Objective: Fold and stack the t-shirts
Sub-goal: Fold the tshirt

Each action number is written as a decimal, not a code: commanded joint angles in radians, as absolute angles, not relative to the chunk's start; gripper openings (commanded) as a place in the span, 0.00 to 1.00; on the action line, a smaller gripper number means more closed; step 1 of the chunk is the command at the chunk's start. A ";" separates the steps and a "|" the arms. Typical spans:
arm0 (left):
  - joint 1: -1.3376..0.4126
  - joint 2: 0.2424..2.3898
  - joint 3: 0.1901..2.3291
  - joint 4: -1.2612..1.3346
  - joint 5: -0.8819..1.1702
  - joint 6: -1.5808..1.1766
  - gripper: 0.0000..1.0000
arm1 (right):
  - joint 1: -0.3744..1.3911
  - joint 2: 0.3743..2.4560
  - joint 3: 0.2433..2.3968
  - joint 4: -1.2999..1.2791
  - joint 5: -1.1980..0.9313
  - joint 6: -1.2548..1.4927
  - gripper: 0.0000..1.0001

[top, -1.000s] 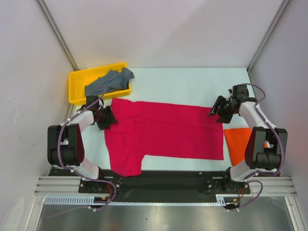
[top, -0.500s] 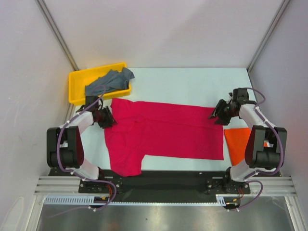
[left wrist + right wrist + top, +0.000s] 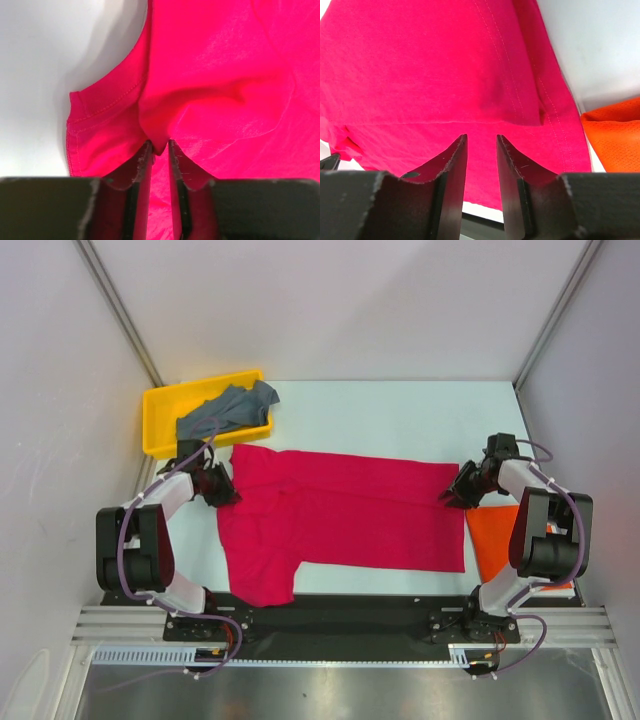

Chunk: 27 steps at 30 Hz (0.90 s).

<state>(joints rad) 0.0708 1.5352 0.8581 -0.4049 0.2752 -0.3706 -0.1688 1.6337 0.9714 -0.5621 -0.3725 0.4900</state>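
Left gripper (image 3: 159, 150) jaws narrow, pinching pucker of pink shirt (image 3: 225, 75) between tips (likely to lift for folding). Right gripper (image 3: 481, 145) jaws narrow, cloth flat between, unpinched.

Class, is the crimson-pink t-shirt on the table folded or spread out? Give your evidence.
Partly folded: the crimson-pink t-shirt's far side lies folded over onto its body, with one sleeve sticking out toward the near edge.
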 commanded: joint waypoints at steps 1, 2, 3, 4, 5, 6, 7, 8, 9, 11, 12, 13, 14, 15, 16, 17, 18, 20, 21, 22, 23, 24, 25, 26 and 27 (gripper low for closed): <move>0.080 1.542 0.867 -0.400 0.279 -0.354 0.26 | -0.173 1.623 0.969 -0.543 -0.360 0.508 0.36; 0.080 1.551 0.865 -0.400 0.278 -0.354 0.26 | -0.173 1.621 0.968 -0.546 -0.359 0.509 0.36; 0.078 1.555 0.865 -0.397 0.276 -0.354 0.25 | -0.173 1.624 0.968 -0.548 -0.353 0.508 0.36; 0.080 1.560 0.867 -0.400 0.273 -0.351 0.22 | -0.173 1.626 0.966 -0.551 -0.348 0.508 0.36; 0.078 1.563 0.865 -0.402 0.270 -0.351 0.20 | -0.173 1.628 0.968 -0.554 -0.345 0.509 0.36; 0.080 1.566 0.864 -0.402 0.267 -0.350 0.18 | -0.173 1.629 0.963 -0.552 -0.345 0.511 0.36; 0.080 1.568 0.865 -0.405 0.268 -0.348 0.17 | -0.173 1.629 0.956 -0.551 -0.342 0.514 0.36; 0.078 1.569 0.867 -0.403 0.268 -0.345 0.16 | -0.173 1.629 0.953 -0.548 -0.339 0.521 0.36; 0.078 1.574 0.868 -0.406 0.265 -0.344 0.15 | -0.173 1.628 0.951 -0.546 -0.331 0.520 0.36; 0.078 1.578 0.868 -0.405 0.256 -0.338 0.12 | -0.173 1.632 0.951 -0.545 -0.322 0.520 0.36; 0.080 1.582 0.868 -0.405 0.253 -0.334 0.08 | -0.173 1.637 0.954 -0.545 -0.316 0.519 0.36; 0.078 1.588 0.870 -0.408 0.253 -0.334 0.01 | -0.175 1.638 0.956 -0.548 -0.311 0.514 0.36; 0.080 1.589 0.873 -0.411 0.250 -0.333 0.00 | -0.175 1.638 0.959 -0.561 -0.305 0.512 0.35; 0.080 1.591 0.879 -0.417 0.250 -0.331 0.00 | -0.176 1.631 0.959 -0.563 -0.296 0.511 0.35; 0.080 1.586 0.882 -0.420 0.250 -0.330 0.00 | -0.178 1.626 0.954 -0.564 -0.290 0.509 0.35; 0.078 1.583 0.884 -0.423 0.250 -0.330 0.00 | -0.179 1.620 0.950 -0.563 -0.284 0.509 0.35; 0.080 1.575 0.887 -0.425 0.252 -0.330 0.00 | -0.181 1.614 0.946 -0.561 -0.269 0.509 0.35; 0.080 1.551 0.887 -0.425 0.262 -0.337 0.00 | -0.184 1.617 0.948 -0.561 -0.261 0.508 0.35; 0.078 1.543 0.887 -0.425 0.267 -0.341 0.00 | -0.187 1.621 0.959 -0.564 -0.252 0.508 0.35; 0.080 1.537 0.888 -0.426 0.273 -0.342 0.00 | -0.187 1.627 0.959 -0.566 -0.247 0.509 0.36; 0.078 1.529 0.891 -0.429 0.278 -0.347 0.00 | -0.187 1.628 0.960 -0.561 -0.235 0.509 0.36; 0.080 1.526 0.899 -0.436 0.281 -0.348 0.00 | -0.187 1.631 0.962 -0.563 -0.226 0.509 0.36; 0.080 1.522 0.900 -0.437 0.285 -0.350 0.00 | -0.189 1.631 0.962 -0.564 -0.219 0.508 0.36; 0.080 1.517 0.905 -0.442 0.288 -0.351 0.00 | -0.190 1.635 0.963 -0.566 -0.215 0.508 0.36; 0.078 1.506 0.913 -0.448 0.294 -0.356 0.00 | -0.192 1.635 0.965 -0.565 -0.215 0.506 0.36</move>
<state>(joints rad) 0.0708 1.5627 0.8616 -0.4328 0.2691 -0.3573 -0.1837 1.6337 0.9497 -0.5629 -0.2516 0.5045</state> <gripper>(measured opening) 0.011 0.359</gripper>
